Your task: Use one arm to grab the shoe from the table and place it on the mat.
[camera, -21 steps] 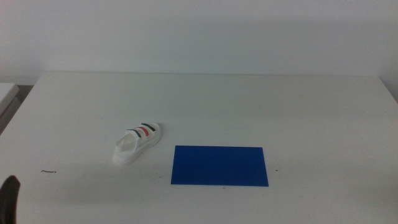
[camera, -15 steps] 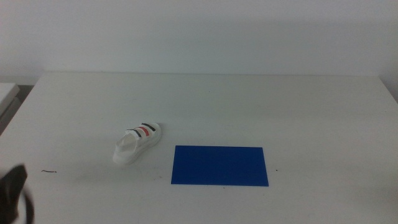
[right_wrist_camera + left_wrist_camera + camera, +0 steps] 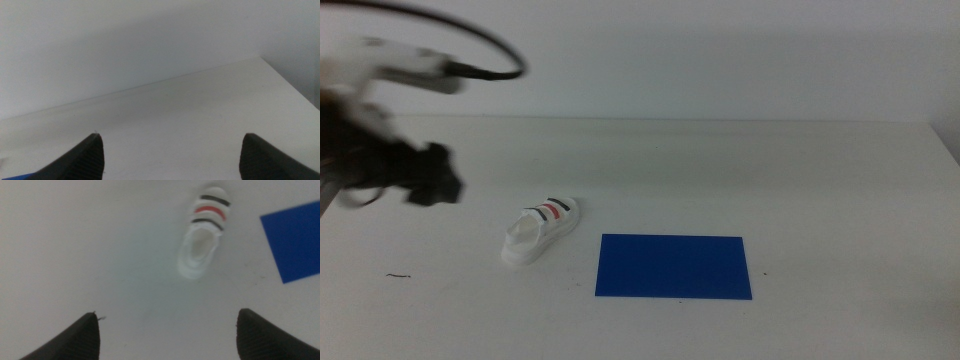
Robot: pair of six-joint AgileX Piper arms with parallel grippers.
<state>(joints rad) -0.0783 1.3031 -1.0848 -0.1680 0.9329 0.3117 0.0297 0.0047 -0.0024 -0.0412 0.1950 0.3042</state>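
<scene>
The white shoe (image 3: 540, 230) with a red and a dark strap lies on the white table (image 3: 800, 180), just left of the blue mat (image 3: 674, 266). The left arm (image 3: 380, 150) has come in at the upper left, blurred. Its gripper (image 3: 438, 186) hovers above the table, left of and a little in front of the shoe. In the left wrist view the jaws stand wide apart, so the gripper (image 3: 165, 330) is open and empty. The shoe (image 3: 202, 235) lies ahead of it, apart from it, with a corner of the mat (image 3: 295, 240) beside. The right gripper (image 3: 170, 155) is open and out of the middle view.
A small dark mark (image 3: 398, 275) lies on the table near the front left and also shows in the left wrist view (image 3: 101, 318). The right wrist view shows the table's far edge (image 3: 165, 80) and the plain wall.
The left arm has swung from the bottom left corner to the upper left, above the table near the shoe. The shoe and mat have not moved.
</scene>
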